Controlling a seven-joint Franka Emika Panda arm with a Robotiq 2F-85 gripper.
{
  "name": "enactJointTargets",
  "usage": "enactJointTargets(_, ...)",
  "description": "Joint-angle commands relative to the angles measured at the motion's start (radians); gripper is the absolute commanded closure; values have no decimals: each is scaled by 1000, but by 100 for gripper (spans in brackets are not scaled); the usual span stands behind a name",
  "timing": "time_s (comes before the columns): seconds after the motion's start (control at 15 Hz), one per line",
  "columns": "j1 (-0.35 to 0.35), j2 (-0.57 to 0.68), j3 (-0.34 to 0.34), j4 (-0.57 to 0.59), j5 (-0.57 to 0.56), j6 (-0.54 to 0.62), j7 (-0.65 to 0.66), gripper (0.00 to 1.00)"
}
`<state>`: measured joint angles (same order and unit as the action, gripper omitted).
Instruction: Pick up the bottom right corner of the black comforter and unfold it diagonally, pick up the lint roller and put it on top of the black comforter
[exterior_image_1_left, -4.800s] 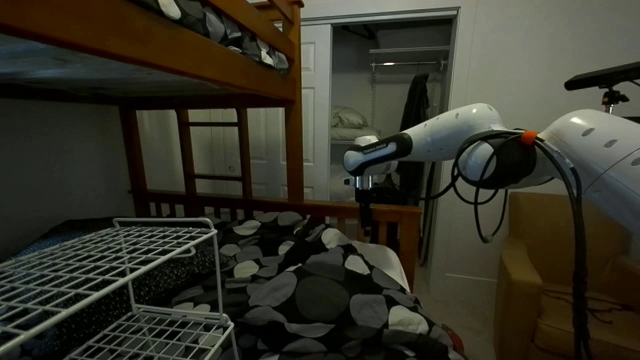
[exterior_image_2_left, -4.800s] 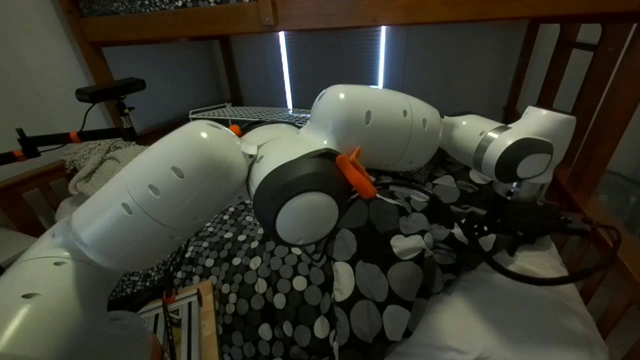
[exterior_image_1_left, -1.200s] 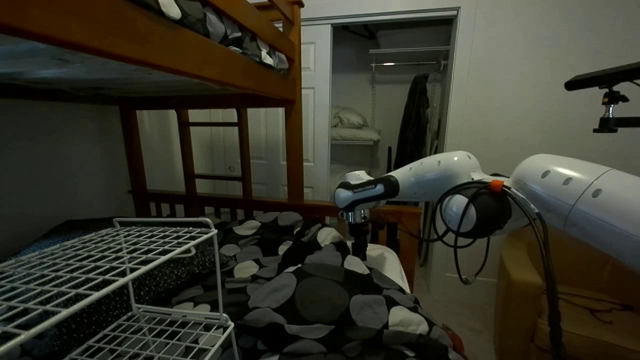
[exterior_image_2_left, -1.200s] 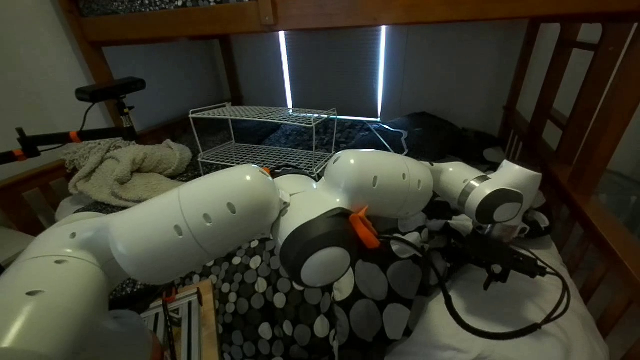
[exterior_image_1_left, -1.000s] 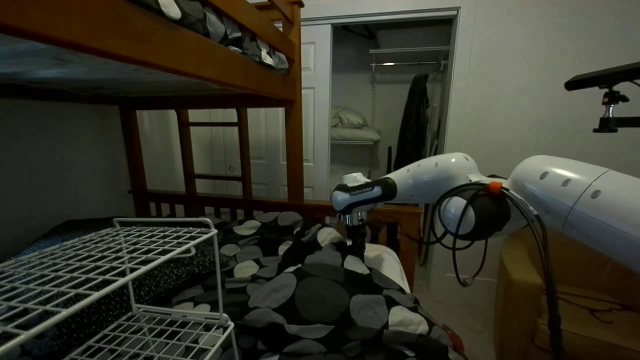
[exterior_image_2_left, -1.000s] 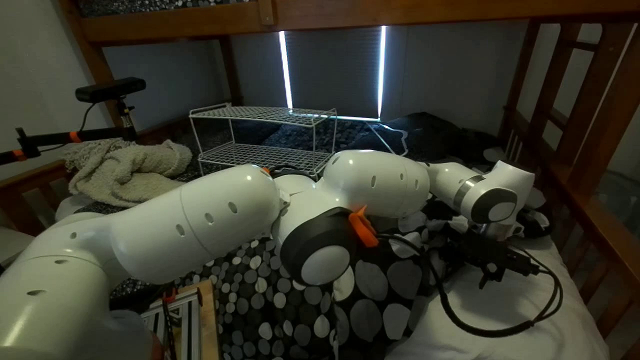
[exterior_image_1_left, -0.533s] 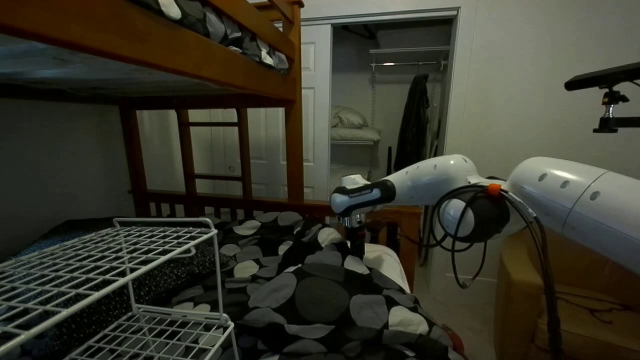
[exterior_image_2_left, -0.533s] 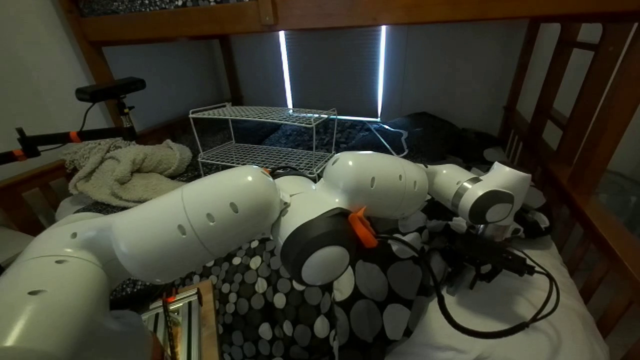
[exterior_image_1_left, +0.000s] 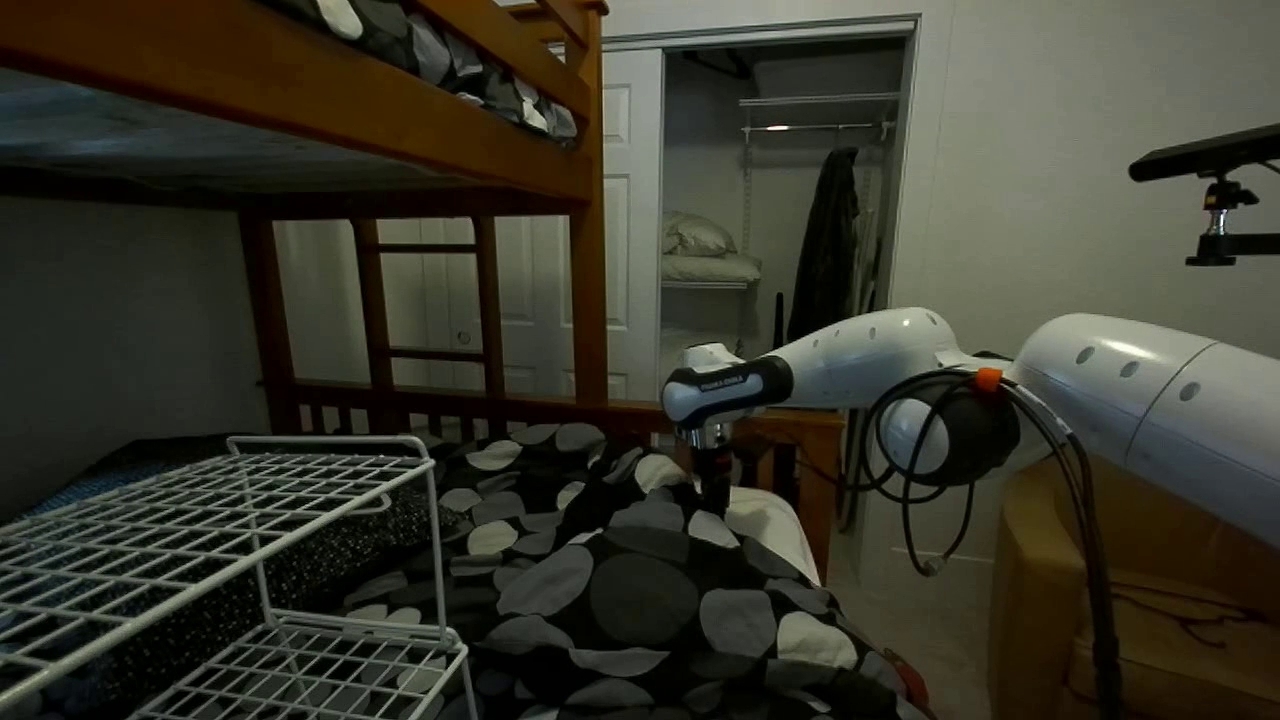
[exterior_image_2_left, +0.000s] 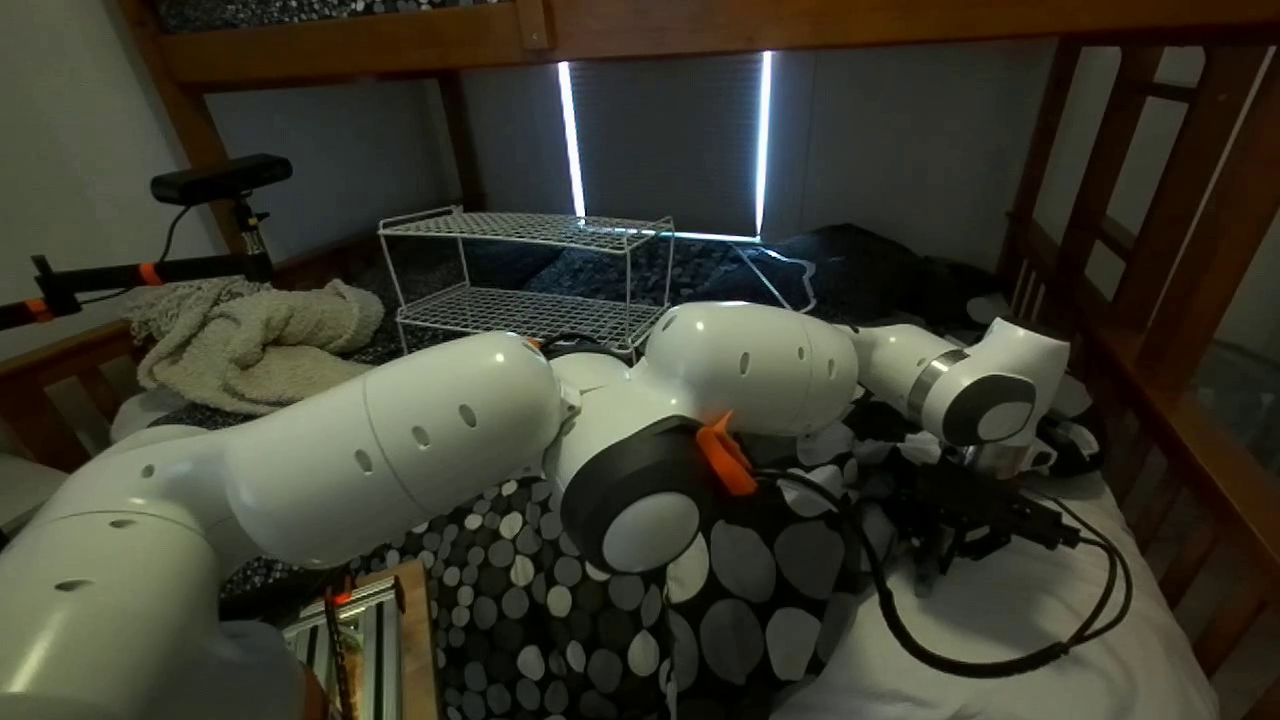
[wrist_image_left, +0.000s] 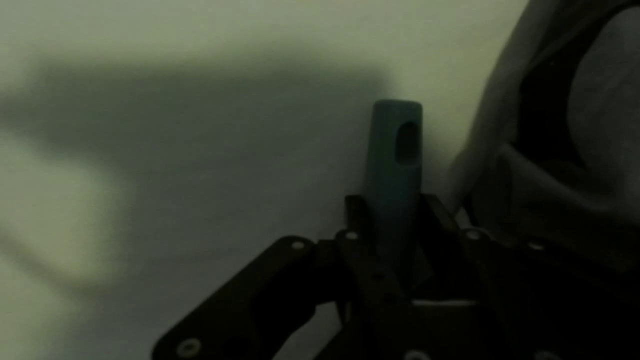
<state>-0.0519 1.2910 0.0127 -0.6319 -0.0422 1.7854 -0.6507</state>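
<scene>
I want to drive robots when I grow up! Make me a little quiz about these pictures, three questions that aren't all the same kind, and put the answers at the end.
1. In the wrist view, what colour is the handle held by the hand?

2. Pick one. The dark blanket near the hand has a pattern of:
a) stripes
b) round spots
c) stars

3. True or false: in both exterior views, the white wire rack shows two levels, one above the other.

Key
1. Blue-green.
2. b
3. True.
</scene>
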Motion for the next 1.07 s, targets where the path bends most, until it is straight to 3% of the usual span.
enactJointTargets(0.0,-4,36,-3,36,-1,31,0,38)
enactJointTargets(0.27,-4,52,9,47,8,85,-13,8)
enactJointTargets(0.33,-3,54,12,47,10,96,-17,37)
enactJointTargets(0.4,-3,55,15,46,11,104,-20,47)
enactJointTargets(0.53,-3,57,18,43,10,106,-23,53)
enactJointTargets(0.87,-5,58,23,45,9,107,-36,95)
enactJointTargets(1.0,-13,49,24,47,9,122,-50,93)
